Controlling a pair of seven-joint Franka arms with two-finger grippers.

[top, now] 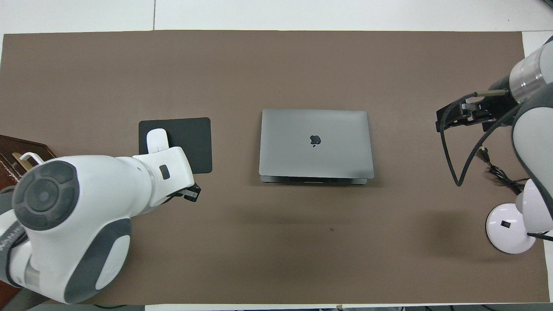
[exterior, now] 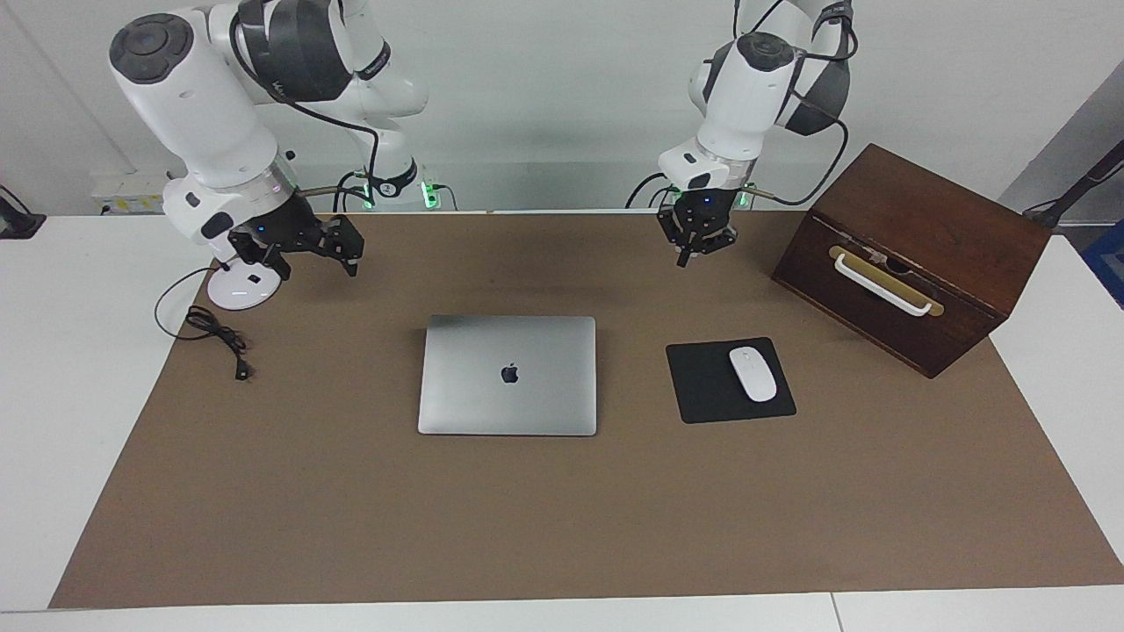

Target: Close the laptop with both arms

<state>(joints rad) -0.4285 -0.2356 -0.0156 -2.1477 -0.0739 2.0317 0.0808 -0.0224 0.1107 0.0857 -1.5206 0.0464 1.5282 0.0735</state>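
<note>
- Bench (exterior: pixel 544 527) w/ brown mat.
- Laptop (exterior: pixel 507 376) shut flat, dark apple logo on lid, no text.
- My left hand (exterior: pixel 685 254) clenched, empty, over mat.
- My right hand (exterior: pixel 307 254) released, empty, over mat.

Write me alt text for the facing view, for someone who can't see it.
A closed silver laptop lies flat on a brown mat, untouched. Both arms hang raised near their bases, left claw shut, right claw open. A white mouse rests on a black pad beside the laptop.
</note>
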